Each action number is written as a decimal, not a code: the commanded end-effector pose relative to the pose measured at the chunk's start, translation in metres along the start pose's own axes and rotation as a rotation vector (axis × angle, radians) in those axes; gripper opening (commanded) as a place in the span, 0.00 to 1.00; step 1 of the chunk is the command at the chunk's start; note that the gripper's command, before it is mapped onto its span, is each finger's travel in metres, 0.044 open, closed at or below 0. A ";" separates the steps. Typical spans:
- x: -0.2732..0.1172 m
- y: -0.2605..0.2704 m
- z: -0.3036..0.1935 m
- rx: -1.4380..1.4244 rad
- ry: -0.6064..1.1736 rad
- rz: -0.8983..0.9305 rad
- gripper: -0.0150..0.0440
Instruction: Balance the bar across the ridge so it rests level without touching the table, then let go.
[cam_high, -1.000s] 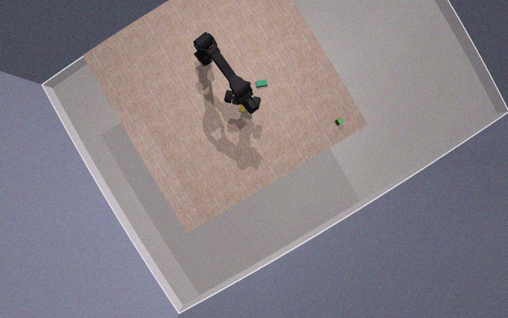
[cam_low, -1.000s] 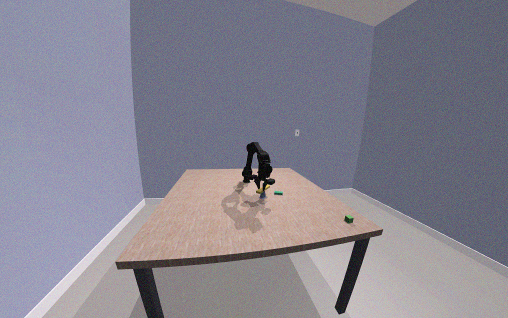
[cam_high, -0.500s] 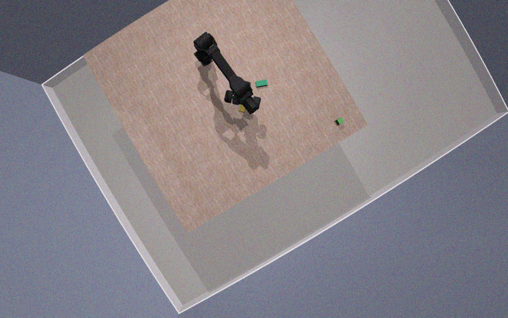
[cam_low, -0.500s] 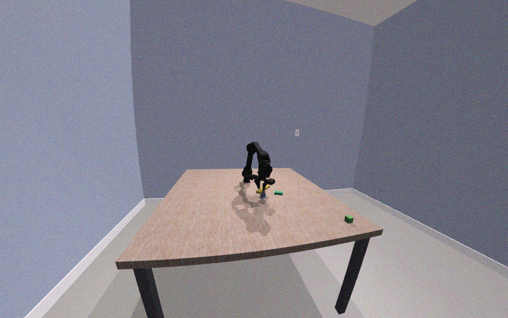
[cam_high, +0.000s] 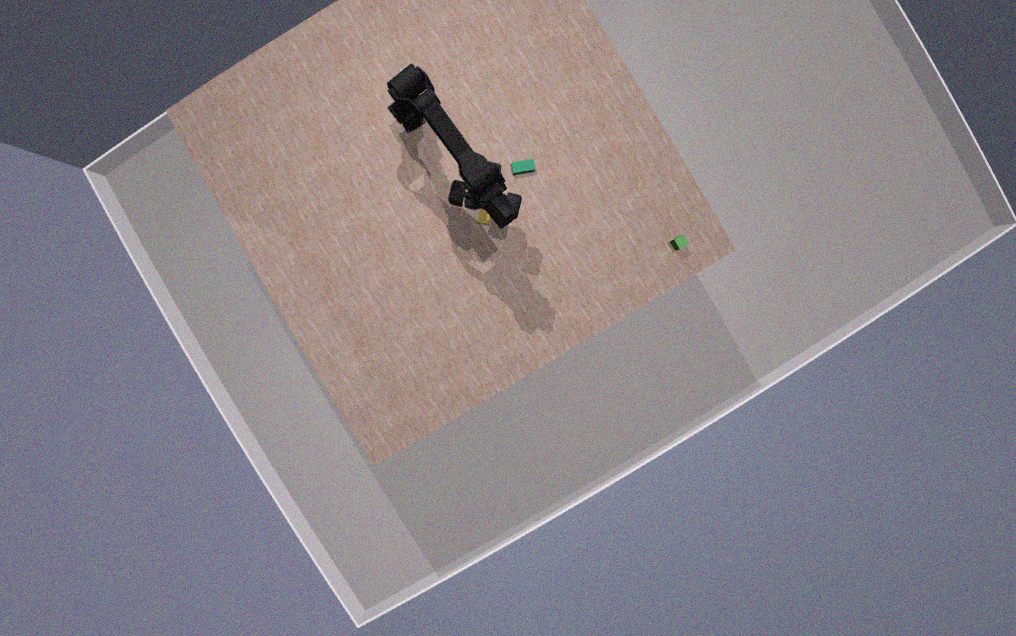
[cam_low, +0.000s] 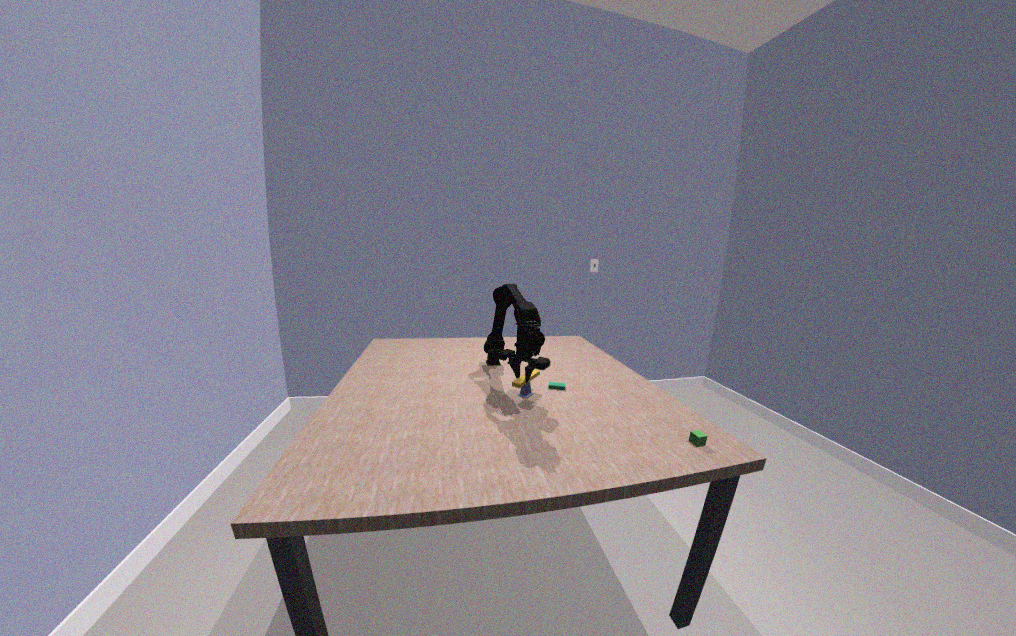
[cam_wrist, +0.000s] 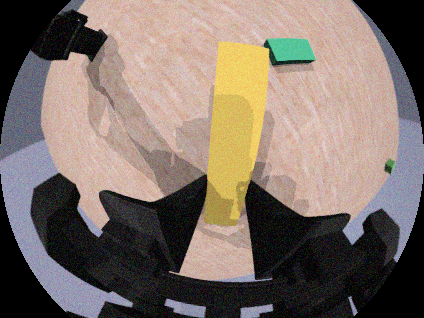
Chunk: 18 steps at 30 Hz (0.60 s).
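Note:
The yellow bar (cam_high: 484, 216) (cam_low: 517, 383) (cam_wrist: 235, 100) is held between the fingers of my gripper (cam_low: 523, 379) (cam_wrist: 227, 182), which is shut on it near one end as the wrist view shows it. The bar's long part stretches away from the fingers. The blue ridge (cam_low: 526, 390) stands on the table directly under the bar and fingers in the exterior view. It is hidden in the wrist view and in the top view. The bar is above the table. I cannot tell whether it touches the ridge or is exactly level.
A flat teal block (cam_high: 523, 166) (cam_low: 557, 386) (cam_wrist: 291, 50) lies on the table (cam_high: 337, 300) (cam_low: 389, 465) close to the bar's side. A small green cube (cam_high: 680, 242) (cam_low: 698, 438) (cam_wrist: 390, 166) lies far off near a table corner.

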<state>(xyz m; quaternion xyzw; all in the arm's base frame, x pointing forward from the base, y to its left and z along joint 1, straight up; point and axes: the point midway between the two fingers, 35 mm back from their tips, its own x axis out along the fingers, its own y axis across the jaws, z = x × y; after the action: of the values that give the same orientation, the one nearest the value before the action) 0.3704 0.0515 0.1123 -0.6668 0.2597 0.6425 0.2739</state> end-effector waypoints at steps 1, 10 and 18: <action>0.000 0.000 0.000 0.000 0.000 0.000 0.25; 0.000 0.000 0.000 0.000 0.000 0.000 0.54; 0.000 0.000 0.000 0.000 0.000 0.000 0.54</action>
<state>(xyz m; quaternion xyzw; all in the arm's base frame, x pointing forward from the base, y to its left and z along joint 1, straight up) 0.3704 0.0515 0.1123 -0.6669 0.2597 0.6425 0.2739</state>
